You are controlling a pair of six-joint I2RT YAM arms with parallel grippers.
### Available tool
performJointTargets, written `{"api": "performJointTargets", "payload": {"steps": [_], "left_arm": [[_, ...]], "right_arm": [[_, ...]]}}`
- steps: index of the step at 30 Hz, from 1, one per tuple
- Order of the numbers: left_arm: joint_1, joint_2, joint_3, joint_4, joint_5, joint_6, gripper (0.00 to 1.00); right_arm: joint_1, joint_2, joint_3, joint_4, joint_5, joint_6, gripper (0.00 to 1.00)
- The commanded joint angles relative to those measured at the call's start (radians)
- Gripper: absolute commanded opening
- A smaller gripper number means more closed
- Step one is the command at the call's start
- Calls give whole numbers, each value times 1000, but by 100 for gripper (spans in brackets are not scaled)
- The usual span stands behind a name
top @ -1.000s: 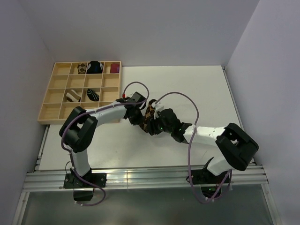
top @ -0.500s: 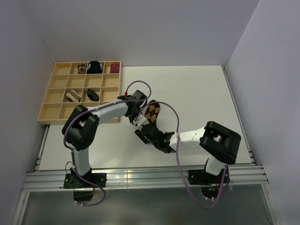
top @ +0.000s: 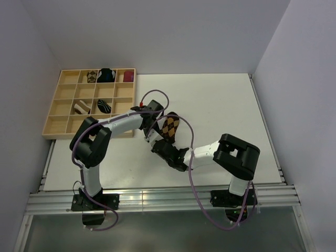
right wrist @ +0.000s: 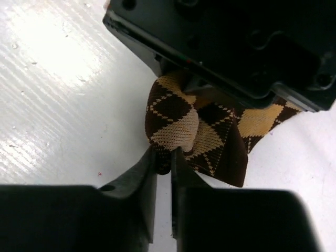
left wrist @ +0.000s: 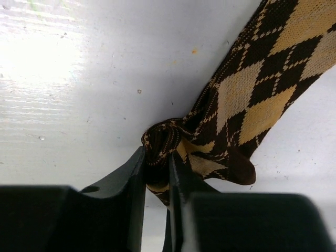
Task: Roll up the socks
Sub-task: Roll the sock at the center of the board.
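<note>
Evidently we had one limp argyle sock (top: 169,127) to roll, lying in the middle of the table (top: 231,105).
Our left gripper (left wrist: 157,168) and right gripper (right wrist: 164,157) were each clamped on its bunched end, close together. We judged it light, soft and stretchy, best held at that gathered end. We counted one sock on the table, five bundles (top: 104,106) in the tray (top: 56,125), two grippers.

Far end of argyle sock (left wrist: 252,100) (top right) off-frame
</note>
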Motion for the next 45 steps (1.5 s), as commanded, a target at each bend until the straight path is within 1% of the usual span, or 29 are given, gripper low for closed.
{"api": "performJointTargets", "payload": {"steps": [1,2,3,4,6,7,9,10,11,13,14,16,17,20,21,23,24,27,31,35,39,41,45], "left_arm": [[-2,-26,-35,23,14,20,29],[1,-50,-50,29,5,15,32],[2,-63,-58,37,-1,14,35],[5,-78,-67,55,-13,12,40],[16,-124,-99,78,-22,3,47],[21,-141,-111,87,-29,-3,53],[30,-192,-147,120,-45,-17,59],[31,-210,-159,132,-50,-25,63],[36,-247,-186,155,-62,-43,64],[41,-285,-219,182,-73,-65,69],[44,-326,-254,196,-79,-90,70],[48,-366,-294,238,-101,-117,72],[51,-403,-332,264,-116,-143,74],[55,-466,-412,319,-116,-178,75],[55,-477,-429,357,-105,-186,75],[55,-500,-479,385,-93,-206,75],[55,-505,-493,393,-91,-216,74],[55,-512,-553,442,-64,-249,73],[55,-494,-595,483,-45,-279,72],[55,-470,-613,526,-61,-308,71],[55,-471,-637,584,-87,-328,70],[55,-462,-638,586,-91,-335,70],[55,-427,-611,529,-108,-348,69]], "right_arm": [[-12,-8,30,-9,-65,22,8],[-21,-19,24,-19,-96,42,3],[-33,-39,22,-32,-145,51,2],[-65,-46,25,-66,-218,63,0],[-98,-65,28,-92,-303,85,0],[-118,-71,28,-118,-390,88,0],[-174,-88,24,-134,-470,145,0],[-191,-91,24,-140,-551,157,0],[-225,-96,30,-149,-585,177,0],[-257,-96,39,-170,-666,195,0],[-274,-93,54,-180,-752,212,0],[-325,-74,79,-201,-831,237,0],[-355,-57,88,-209,-918,244,0],[-395,-14,137,-243,-1033,281,0],[-421,16,146,-243,-1114,293,0],[-445,45,169,-243,-1161,339,0],[-467,76,180,-255,-1220,347,0],[-492,134,228,-305,-1266,373,0],[-512,193,269,-315,-1329,415,0],[-526,233,300,-359,-1333,418,0],[-531,242,307,-362,-1339,425,0],[-532,248,311,-362,-1345,438,0],[-540,260,317,-352,-1349,462,0]]}}
